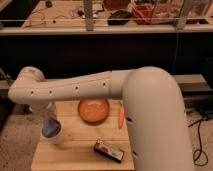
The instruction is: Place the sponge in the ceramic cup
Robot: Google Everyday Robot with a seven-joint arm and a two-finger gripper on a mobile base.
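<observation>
The ceramic cup (55,138) is small and white and stands on the left part of the wooden table (75,152). The blue-grey sponge (50,126) shows at the cup's mouth, sitting in or on its top. My gripper (43,110) hangs below the bent wrist of my arm (75,90), just above and slightly left of the cup and sponge. The arm hides most of the gripper. Whether the gripper touches the sponge I cannot tell.
A wide orange bowl (93,110) sits at the table's back middle. A thin orange stick-like item (121,117) lies to its right. A black packet with red-white markings (109,151) lies near the front edge. A light wooden counter with clutter runs behind.
</observation>
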